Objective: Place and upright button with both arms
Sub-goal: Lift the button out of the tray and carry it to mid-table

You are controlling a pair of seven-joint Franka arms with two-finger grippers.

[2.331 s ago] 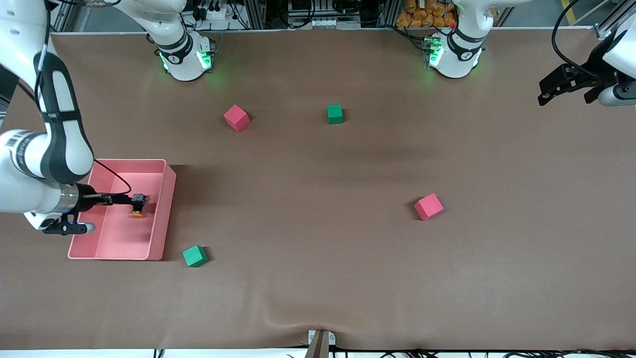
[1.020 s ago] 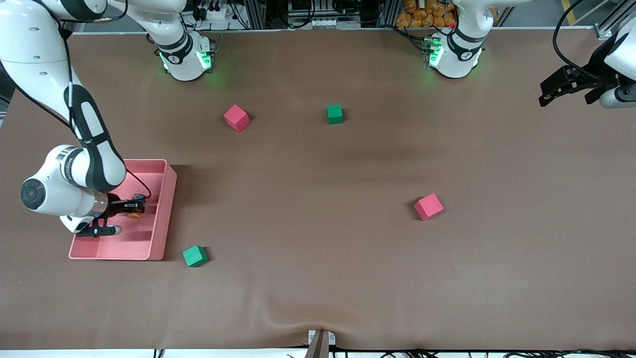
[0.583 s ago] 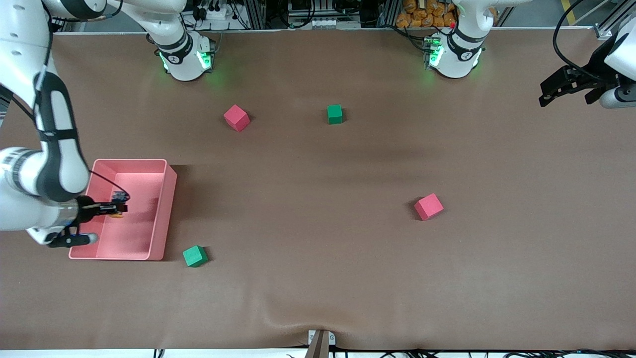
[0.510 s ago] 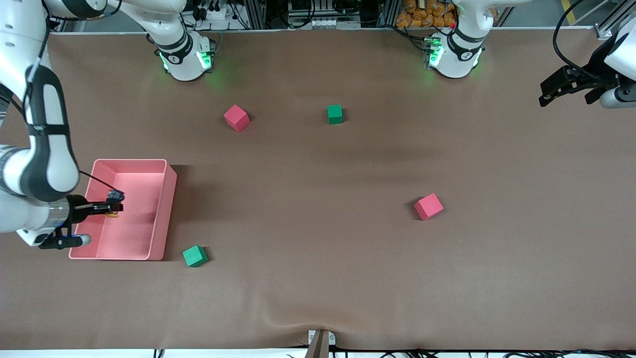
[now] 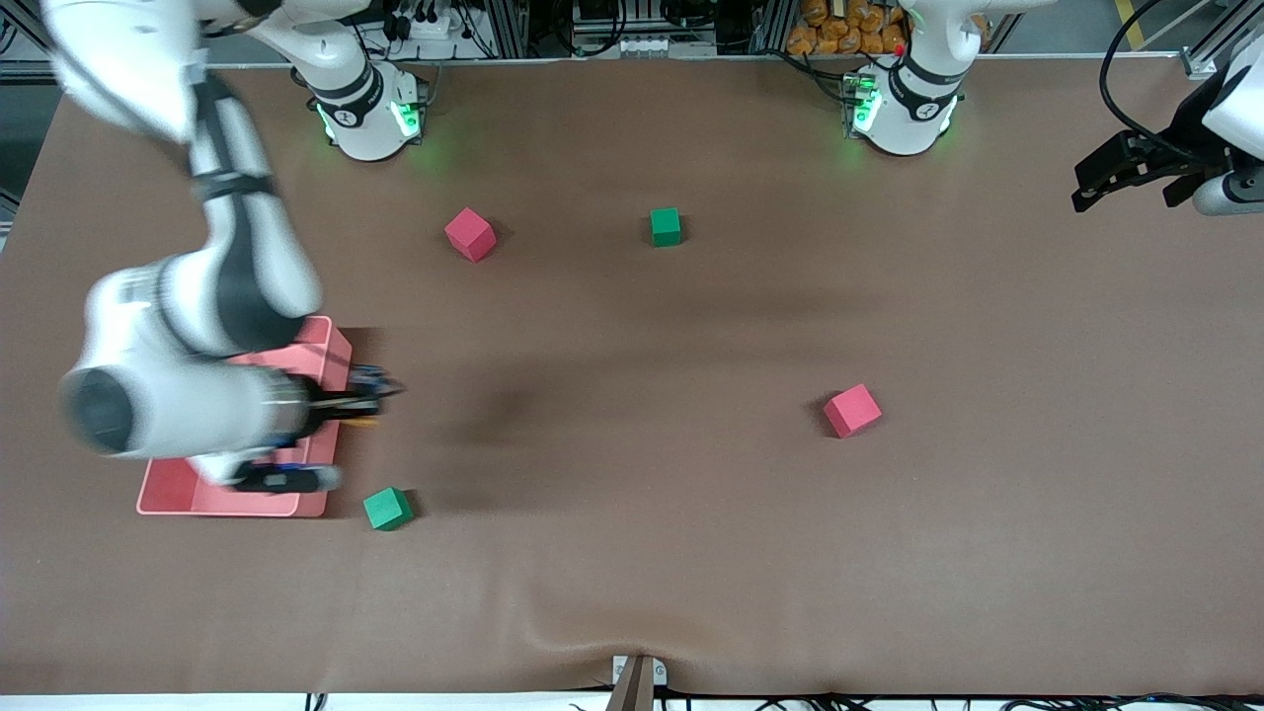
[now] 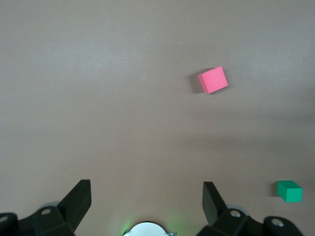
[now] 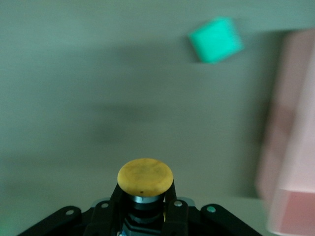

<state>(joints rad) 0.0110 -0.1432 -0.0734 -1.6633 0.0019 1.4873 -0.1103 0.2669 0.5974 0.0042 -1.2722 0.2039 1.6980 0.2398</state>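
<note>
Gripping: right gripper (image 5: 370,403) clamps the button (image 7: 144,178), orange cap outward, over the table just beside the pink bin (image 5: 326,464)
Waiting: left gripper (image 6: 146,202), fingers spread wide, empty, over the table's left-arm end

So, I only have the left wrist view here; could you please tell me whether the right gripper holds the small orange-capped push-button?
Observer: Yes, the right gripper is shut on the orange-capped push-button, with the cap facing away from the wrist.
Operator: Thank you; where is it?
Observer: Over the brown table mat, just beside the pink plastic tray, on the side toward the left arm's end.
Operator: And my arm?
Observer: The left gripper waits open over the table's edge at the left arm's end.
</note>
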